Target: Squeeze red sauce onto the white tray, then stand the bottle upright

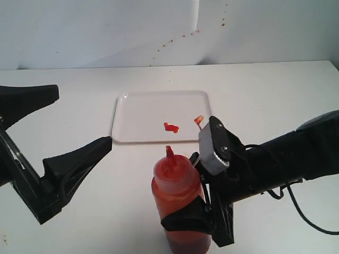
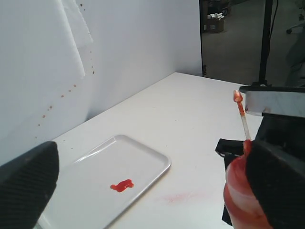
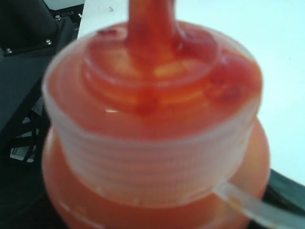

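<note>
- Exterior view: the bottle (image 1: 177, 203) is held roughly upright over the near side of the white table (image 1: 265, 95), just in front of the tray (image 1: 139, 108) and not touching it; its base runs out of the picture.
- The right gripper (image 1: 190, 209) has its jaws closed around the bottle's lower body, one finger across the front and the other behind.
- The nozzle (image 1: 169, 152) points up, and the open cap (image 1: 198, 120) sticks out on its thin tether.
- A small red sauce blob (image 1: 171, 127) lies on the tray, near the middle of its near half.
- The left gripper (image 1: 82, 116) hangs to the left of the tray, well apart from the bottle, jaws spread wide and holding nothing.
- Left wrist view: a faint pink smear (image 2: 178, 196) marks the table between tray and bottle.
- Right wrist view: the bottle's ribbed collar fills the picture, blurred.
</note>
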